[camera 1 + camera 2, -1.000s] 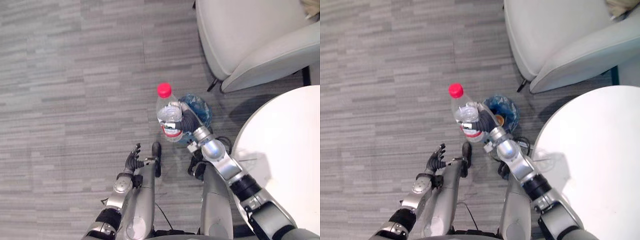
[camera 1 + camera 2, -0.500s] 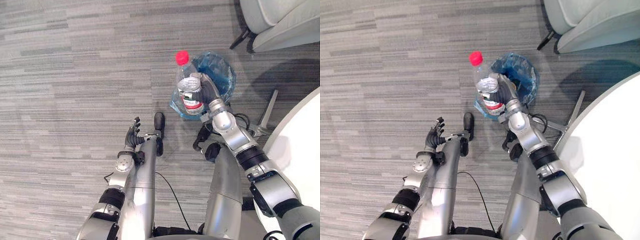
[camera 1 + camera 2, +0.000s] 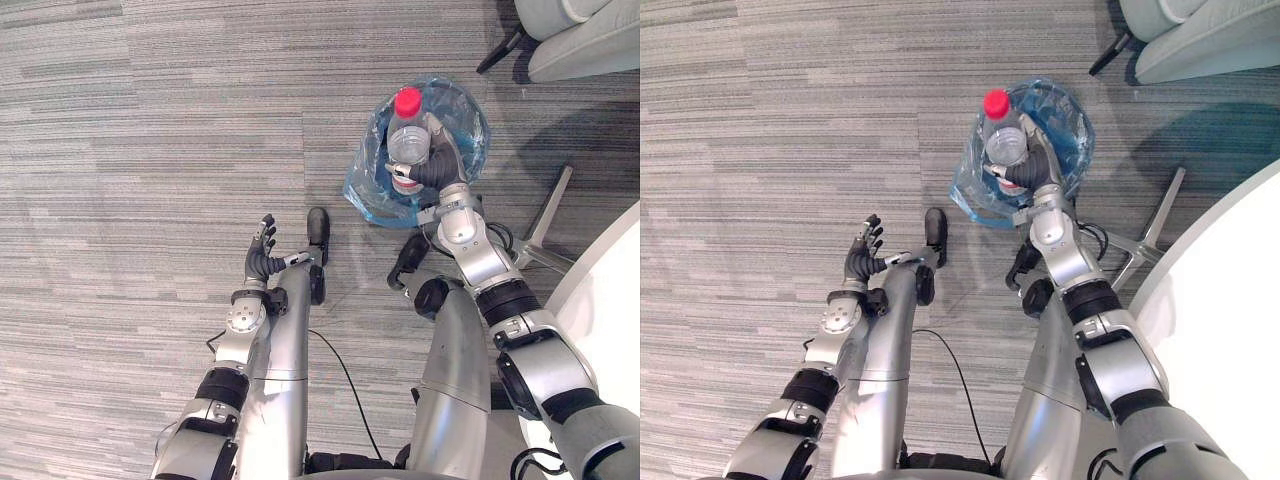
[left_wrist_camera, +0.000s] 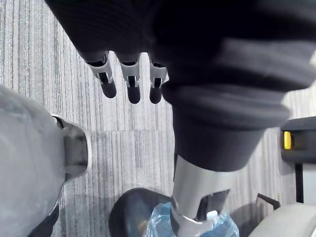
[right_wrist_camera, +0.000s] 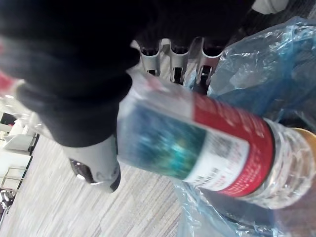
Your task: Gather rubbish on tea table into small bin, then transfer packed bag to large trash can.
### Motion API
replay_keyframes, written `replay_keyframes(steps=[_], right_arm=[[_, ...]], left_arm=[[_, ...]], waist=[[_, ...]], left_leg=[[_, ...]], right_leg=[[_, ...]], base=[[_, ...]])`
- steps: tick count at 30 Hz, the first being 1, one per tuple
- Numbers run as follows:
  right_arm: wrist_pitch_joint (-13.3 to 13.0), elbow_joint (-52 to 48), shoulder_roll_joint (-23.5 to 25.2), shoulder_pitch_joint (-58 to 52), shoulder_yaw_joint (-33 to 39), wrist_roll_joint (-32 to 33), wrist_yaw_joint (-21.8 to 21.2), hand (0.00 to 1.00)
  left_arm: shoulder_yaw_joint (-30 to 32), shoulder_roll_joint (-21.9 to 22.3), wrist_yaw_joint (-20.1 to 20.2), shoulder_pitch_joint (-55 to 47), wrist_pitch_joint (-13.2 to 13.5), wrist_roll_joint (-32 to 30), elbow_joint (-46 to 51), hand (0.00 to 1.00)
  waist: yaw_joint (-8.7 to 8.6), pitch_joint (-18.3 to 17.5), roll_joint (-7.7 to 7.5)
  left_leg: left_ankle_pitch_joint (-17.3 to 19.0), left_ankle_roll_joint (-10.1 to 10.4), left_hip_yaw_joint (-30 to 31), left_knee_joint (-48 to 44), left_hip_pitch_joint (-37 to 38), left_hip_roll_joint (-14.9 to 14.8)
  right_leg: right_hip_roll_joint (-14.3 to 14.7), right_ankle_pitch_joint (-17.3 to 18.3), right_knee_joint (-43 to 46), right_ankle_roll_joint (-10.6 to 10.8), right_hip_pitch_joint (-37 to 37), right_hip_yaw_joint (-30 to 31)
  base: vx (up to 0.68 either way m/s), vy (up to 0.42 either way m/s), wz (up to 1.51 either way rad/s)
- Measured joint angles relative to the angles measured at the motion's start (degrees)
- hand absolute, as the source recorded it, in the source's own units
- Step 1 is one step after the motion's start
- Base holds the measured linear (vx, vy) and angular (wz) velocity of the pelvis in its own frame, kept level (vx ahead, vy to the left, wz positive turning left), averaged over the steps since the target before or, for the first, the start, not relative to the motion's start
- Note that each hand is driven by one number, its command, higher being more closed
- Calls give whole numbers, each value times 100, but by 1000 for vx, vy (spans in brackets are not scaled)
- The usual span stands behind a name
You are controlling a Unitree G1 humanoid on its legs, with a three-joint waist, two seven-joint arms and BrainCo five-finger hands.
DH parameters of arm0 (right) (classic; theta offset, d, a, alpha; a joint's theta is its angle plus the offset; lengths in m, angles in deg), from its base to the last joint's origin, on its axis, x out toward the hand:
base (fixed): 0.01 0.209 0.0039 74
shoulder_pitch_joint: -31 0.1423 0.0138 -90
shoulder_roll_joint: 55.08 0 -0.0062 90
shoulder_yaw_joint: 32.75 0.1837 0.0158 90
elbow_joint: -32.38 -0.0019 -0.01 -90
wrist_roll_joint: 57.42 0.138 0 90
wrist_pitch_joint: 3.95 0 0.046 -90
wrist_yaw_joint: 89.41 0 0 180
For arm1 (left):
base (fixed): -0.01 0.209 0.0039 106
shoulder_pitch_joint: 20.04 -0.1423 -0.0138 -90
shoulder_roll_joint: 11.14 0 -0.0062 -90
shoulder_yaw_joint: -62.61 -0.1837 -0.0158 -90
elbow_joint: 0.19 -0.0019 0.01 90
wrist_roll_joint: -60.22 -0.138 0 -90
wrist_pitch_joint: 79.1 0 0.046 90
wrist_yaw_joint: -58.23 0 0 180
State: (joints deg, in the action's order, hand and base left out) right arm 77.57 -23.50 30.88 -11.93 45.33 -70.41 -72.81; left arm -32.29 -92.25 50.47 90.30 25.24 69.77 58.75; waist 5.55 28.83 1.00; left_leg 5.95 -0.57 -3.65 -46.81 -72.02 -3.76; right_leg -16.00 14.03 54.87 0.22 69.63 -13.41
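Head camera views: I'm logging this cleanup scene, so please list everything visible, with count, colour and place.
Clear plastic bottle with red cap and red label: one, clear and red, held at the mouth of the bag.
Blue plastic bin bag: one, translucent blue, standing open on the floor near the table.
Grey upholstered armchair: one, light grey, beyond the bag.
White round table: one, white, at the robot's right.
Silver metal base leg: one, silver, on the floor between bag and table.
Grey striped carpet floor: grey, under everything.
Right hand: curled round the bottle.
Left hand: fingers straight, empty, above the floor.
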Motion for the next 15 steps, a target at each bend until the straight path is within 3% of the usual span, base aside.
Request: replay_keyframes(steps=[9,12,15], right_arm=[[132,-35,304,-310,99,-390,207,0],[188,-445,411,-569,70,-568,222,0],[227,-867,548,-766,16,-605,224,0]], left_arm=[[85,137,-124,-66,-15,-1,-38,0],[118,147,-127,-91,-17,-2,-51,0],[175,205,-130,-97,-30,-2,-51,0]], waist=[[-72,-1,-4],[-177,-1,-6],[-176,0,-8]], left_leg=[[-13,-18,-70,120,332,-110],[-25,4,-81,213,442,-149],[-56,53,-86,281,473,-196]], right_leg=[[125,-51,-183,-26,-309,29],[182,-53,-250,-29,-382,34],[233,-56,-293,-33,-385,31]], base=[[-21,-10,-6],[-32,-40,-5],[-38,-45,-7]])
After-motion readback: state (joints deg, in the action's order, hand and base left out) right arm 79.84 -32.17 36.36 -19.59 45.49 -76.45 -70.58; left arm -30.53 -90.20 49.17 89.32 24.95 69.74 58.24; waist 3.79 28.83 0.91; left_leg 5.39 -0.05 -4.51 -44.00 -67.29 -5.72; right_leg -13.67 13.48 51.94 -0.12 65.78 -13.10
